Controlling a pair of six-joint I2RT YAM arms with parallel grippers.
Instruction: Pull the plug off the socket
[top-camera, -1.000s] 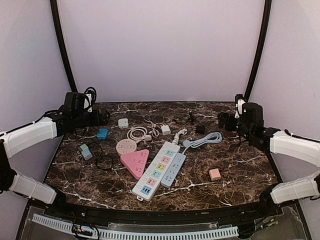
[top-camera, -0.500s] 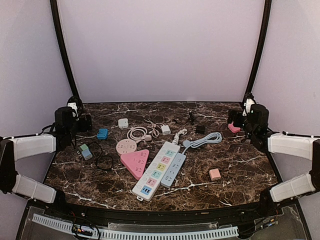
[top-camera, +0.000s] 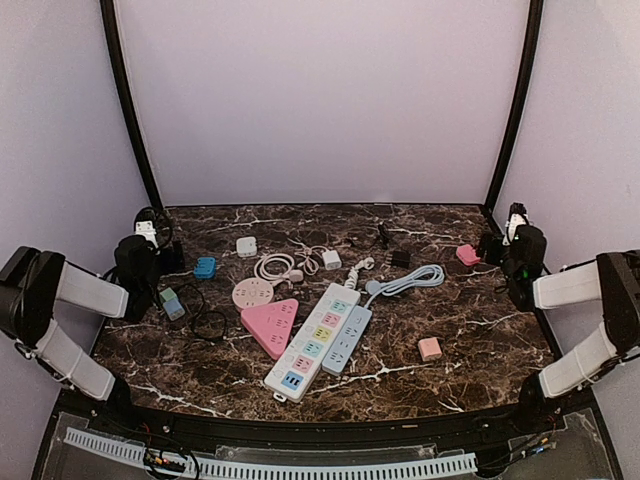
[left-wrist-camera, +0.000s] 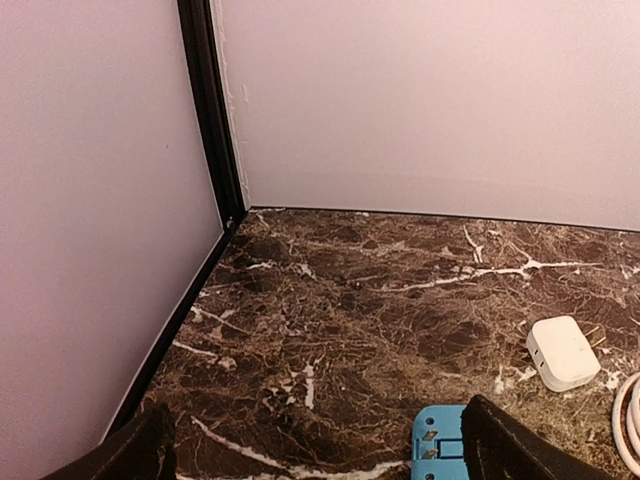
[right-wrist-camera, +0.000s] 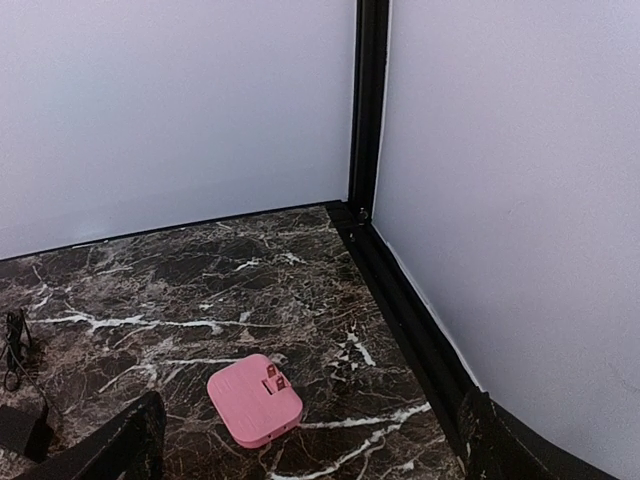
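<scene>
A long white power strip with coloured sockets and a shorter pale blue one lie side by side at the table's middle. A pink triangular socket and a round pink socket lie left of them. I cannot make out a plug seated in any of them. My left gripper is open and empty at the far left edge, with a blue adapter beside its right finger. My right gripper is open and empty at the far right edge, with a pink adapter lying prongs up ahead of it.
A white adapter, a white cable coil, a white cube plug, a black adapter and a pale blue cable lie behind the strips. A green-grey adapter lies left, a pink cube right. Walls and black posts close both back corners.
Both arms have drawn back outward to the table's side edges. The pink adapter now lies uncovered on the table where the right gripper was.
</scene>
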